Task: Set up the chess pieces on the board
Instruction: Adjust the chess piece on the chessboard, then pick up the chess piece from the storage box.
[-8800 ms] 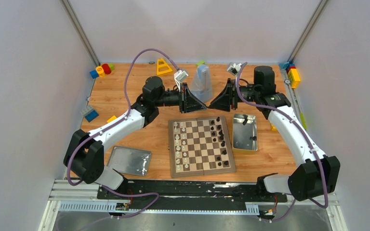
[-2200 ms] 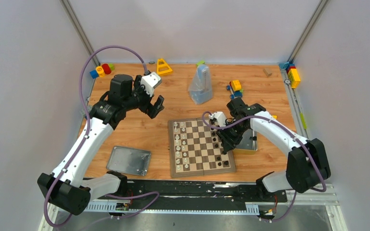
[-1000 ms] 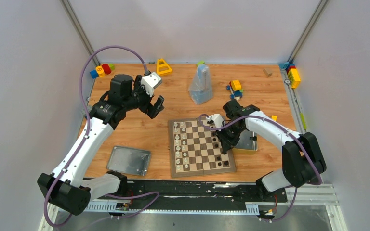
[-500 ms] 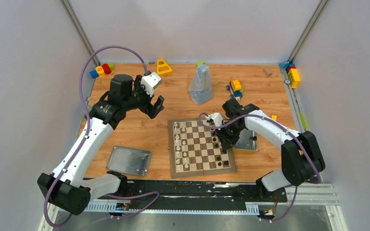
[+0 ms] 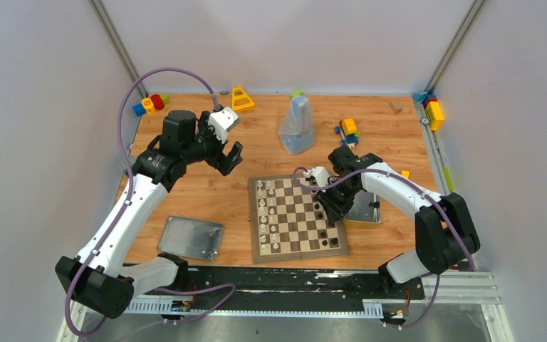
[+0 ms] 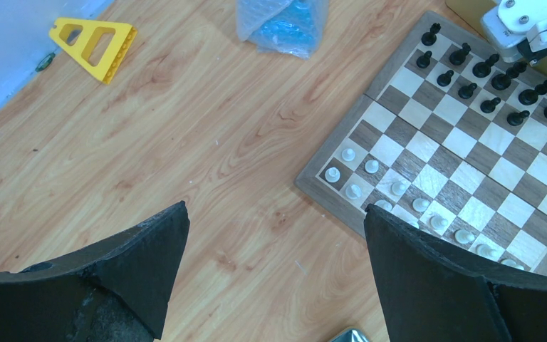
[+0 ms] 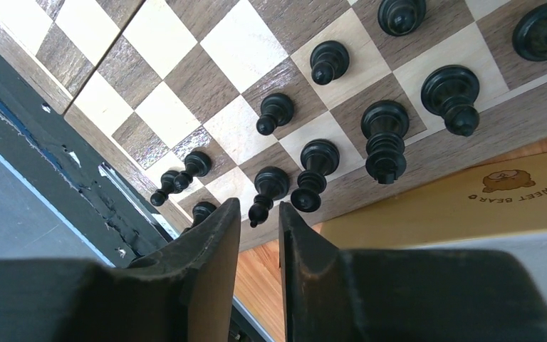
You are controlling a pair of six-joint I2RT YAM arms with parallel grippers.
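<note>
So the square wooden chessboard, dark brown and cream squares with a brown border, sits on the wooden table right in front of the arms, roughly in the middle. The tiny cream-white chess pieces are lined up in two rows along the board's left side, and the tiny black chess pieces run down the right side. The right gripper is down low over that right edge of the board, in among the black ones. In its wrist view the two dark fingers are only slightly parted, with a thin gap showing between them. One small black pawn-like piece stands on its square with its top right at the mouth of that gap, and I honestly can't tell if either finger is touching it. It doesn't look pinched, though. The left gripper is off the board, hanging above bare table beyond the far left corner. Its fingers are spread really wide and there's nothing between them. Other stuff around: a rectangular silver metal tin just right of the board, half hidden under the right arm, and a flat silver metal lid to the left of the board. A crumpled clear-blue plastic bag stands beyond the board, and a yellow triangular toy block lies by the back wall.
</note>
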